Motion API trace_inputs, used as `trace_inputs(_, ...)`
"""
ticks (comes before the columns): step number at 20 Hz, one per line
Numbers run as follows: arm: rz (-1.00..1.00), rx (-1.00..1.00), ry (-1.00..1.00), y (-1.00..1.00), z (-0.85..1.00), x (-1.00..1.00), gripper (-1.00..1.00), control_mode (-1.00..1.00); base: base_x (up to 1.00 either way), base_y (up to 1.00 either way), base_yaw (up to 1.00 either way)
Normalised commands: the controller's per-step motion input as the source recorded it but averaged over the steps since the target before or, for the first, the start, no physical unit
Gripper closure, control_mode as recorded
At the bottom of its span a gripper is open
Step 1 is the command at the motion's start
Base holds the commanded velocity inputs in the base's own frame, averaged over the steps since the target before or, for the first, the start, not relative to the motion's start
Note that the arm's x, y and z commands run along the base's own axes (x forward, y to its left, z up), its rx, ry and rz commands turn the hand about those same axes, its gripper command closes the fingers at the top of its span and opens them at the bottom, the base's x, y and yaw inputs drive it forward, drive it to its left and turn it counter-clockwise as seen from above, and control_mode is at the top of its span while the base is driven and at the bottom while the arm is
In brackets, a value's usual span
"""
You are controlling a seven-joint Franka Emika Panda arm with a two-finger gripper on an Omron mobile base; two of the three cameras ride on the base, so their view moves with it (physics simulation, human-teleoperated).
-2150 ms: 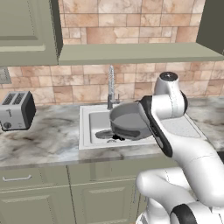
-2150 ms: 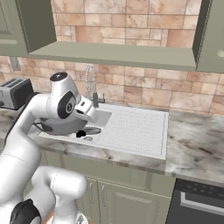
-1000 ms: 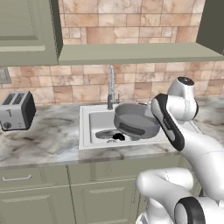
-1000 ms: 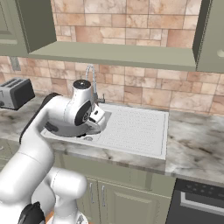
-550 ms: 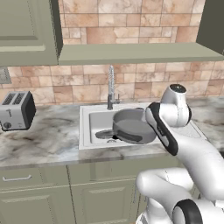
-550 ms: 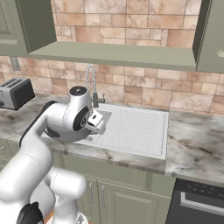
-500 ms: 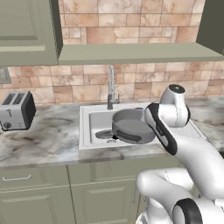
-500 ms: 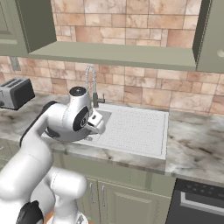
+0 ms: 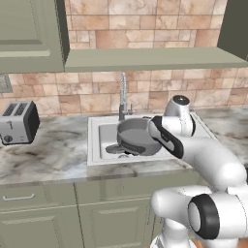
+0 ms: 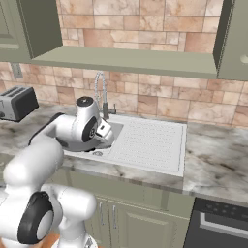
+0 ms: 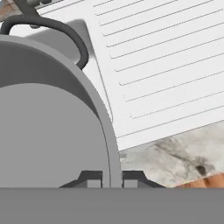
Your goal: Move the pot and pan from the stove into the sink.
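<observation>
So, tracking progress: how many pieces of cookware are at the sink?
2: the pot, held tilted over the sink by the gripper, and a piece lying in the basin under it, probably the pan, mostly hidden.

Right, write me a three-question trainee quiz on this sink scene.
1. True or false: the tool is shut on the rim of the pot.
2. The pot hangs over: A) the stove, B) the sink, C) the toaster.
3. What lies in the basin under the pot?

Key: 1 true. 2 B. 3 A dark, flat thing pokes out from under the pot; it may be the pan, but too little shows to be sure.
</observation>
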Motion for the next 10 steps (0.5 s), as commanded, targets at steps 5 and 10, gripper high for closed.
trace_inputs(5, -0.01, 0.0, 0.01, 0.11, -0.19, 0.41, 1.0, -1.0, 0.0, 0.0, 0.0)
trace_inputs(10, 0.0, 0.0, 0.01, 0.03, -0.21, 0.33, 1.0, -1.0, 0.0, 0.0, 0.0)
